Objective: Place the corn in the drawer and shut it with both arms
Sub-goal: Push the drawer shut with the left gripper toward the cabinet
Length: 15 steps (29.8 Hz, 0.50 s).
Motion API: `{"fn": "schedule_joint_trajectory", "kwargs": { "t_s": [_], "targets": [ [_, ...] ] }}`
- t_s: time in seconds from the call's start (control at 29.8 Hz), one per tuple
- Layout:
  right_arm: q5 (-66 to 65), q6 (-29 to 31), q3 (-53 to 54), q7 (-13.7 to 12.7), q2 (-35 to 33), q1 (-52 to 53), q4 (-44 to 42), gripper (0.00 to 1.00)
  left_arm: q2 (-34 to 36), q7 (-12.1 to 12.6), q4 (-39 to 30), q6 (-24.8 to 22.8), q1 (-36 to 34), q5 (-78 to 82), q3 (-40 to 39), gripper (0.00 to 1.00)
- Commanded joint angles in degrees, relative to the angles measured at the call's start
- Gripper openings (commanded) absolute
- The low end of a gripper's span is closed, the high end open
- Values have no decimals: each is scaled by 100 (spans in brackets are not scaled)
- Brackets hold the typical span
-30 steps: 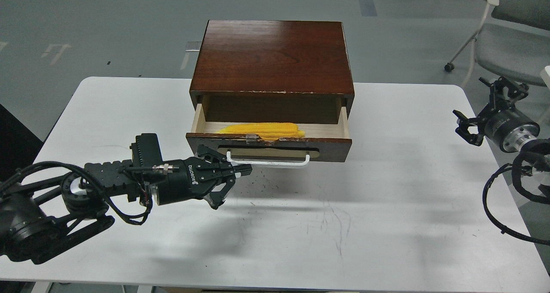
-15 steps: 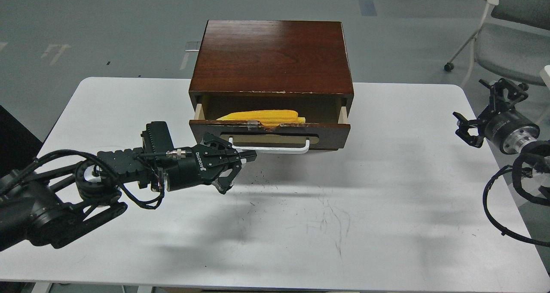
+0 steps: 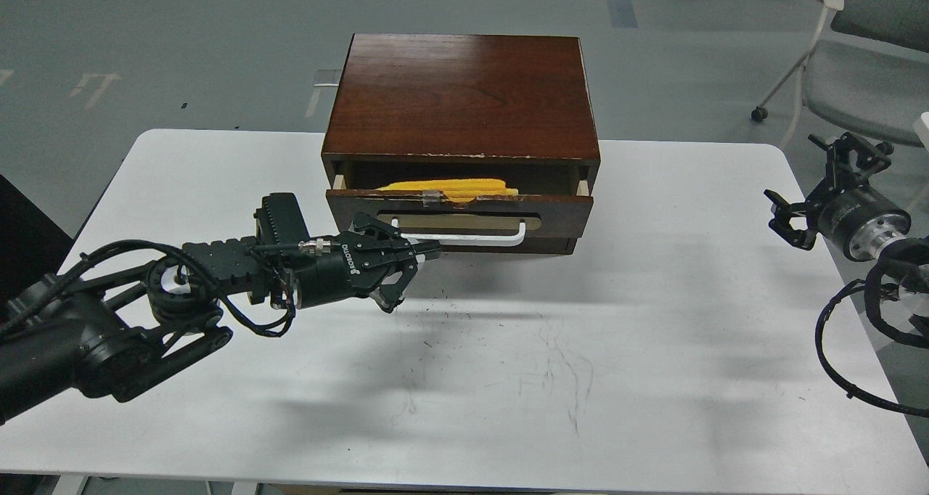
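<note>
The yellow corn (image 3: 450, 187) lies inside the drawer (image 3: 559, 215) of the dark brown cabinet (image 3: 464, 88); only a thin strip of it shows above the drawer's chipped top edge. The drawer stands out a little from the cabinet. My left gripper (image 3: 424, 249) is shut, its fingertips against the left end of the white bar handle (image 3: 479, 239). My right gripper (image 3: 787, 223) is open and empty, in the air at the table's right edge, far from the drawer.
The cabinet stands at the back middle of the white table (image 3: 580, 350). A grey wheeled chair (image 3: 864, 81) is behind the right arm. Black cables hang off the right arm at the table's right edge.
My left gripper has moved forward and to the right against the drawer handle, and the drawer has slid most of the way in, hiding most of the corn. The right arm has barely moved.
</note>
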Motion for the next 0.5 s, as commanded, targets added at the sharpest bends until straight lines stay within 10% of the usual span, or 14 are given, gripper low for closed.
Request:
{"fn": "schedule_joint_trajectory", "kwargs": {
  "t_s": [0.0, 0.47],
  "targets": [
    [0, 1, 0, -1, 0, 0, 0, 95, -109, -21, 207, 9, -189, -1, 5, 0],
    [0, 1, 0, -1, 0, 9, 8, 95, -452, 1, 603, 9, -216, -1, 14, 0]
  ]
}}
